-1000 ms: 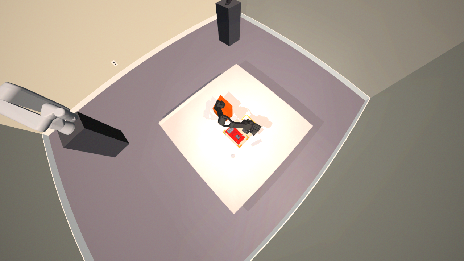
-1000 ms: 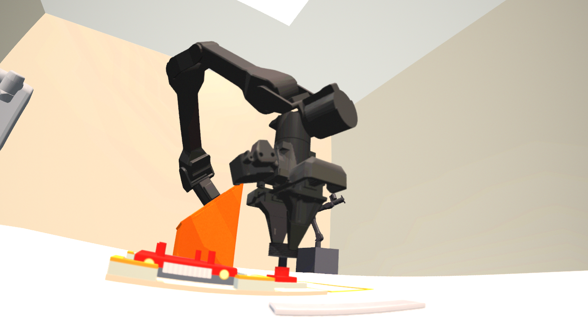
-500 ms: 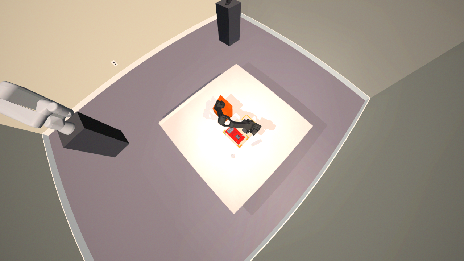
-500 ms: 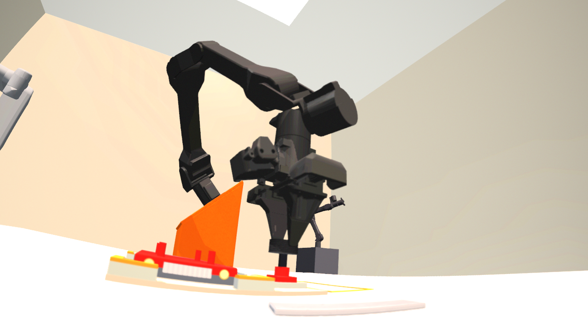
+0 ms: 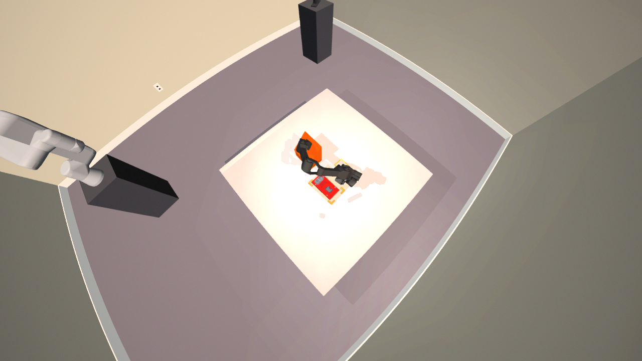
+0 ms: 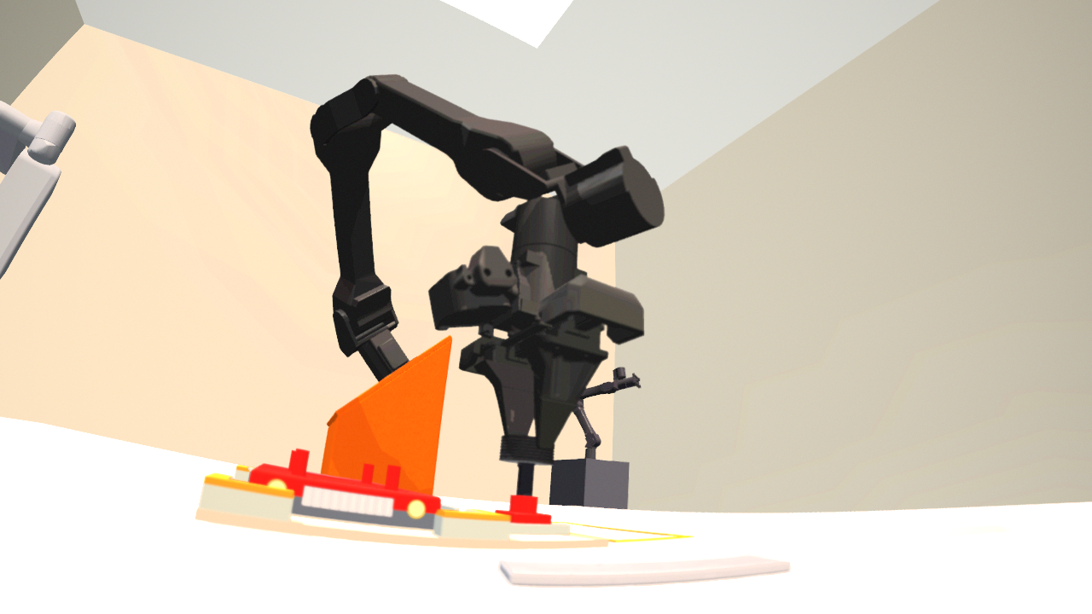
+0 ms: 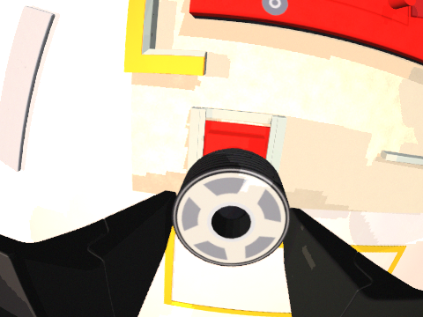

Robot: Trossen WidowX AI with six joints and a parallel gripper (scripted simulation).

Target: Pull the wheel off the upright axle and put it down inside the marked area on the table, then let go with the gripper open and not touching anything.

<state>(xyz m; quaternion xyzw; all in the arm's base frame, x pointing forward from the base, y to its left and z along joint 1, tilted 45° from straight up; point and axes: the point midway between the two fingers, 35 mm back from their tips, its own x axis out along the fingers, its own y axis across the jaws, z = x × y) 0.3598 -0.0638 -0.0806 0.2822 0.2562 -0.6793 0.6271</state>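
The wheel (image 6: 526, 448) (image 7: 231, 253) has a black ribbed tyre and a pale spoked face. My gripper (image 6: 528, 438) (image 7: 231, 211) points down, shut on the wheel, with one finger on each side. The black axle (image 6: 524, 479) stands upright on its red base (image 7: 238, 136), and a length of it shows below the wheel. The wheel's centre hole looks dark from above; whether the axle's tip is still inside is hidden. The marked area, a thin yellow outline (image 5: 341, 159) (image 6: 664, 538) (image 7: 169, 273), lies flat beside the base, partly hidden by wheel and fingers.
A red board (image 5: 333, 193) (image 6: 343, 482) (image 7: 308, 15) with upright pegs sits between raised yellow corner brackets (image 7: 165, 63) beside the axle. An orange angular block (image 5: 315, 151) (image 6: 389, 431) stands by the arm's base. A pale flat bar (image 5: 354, 197) (image 6: 648, 570) (image 7: 28, 84) lies on the other side.
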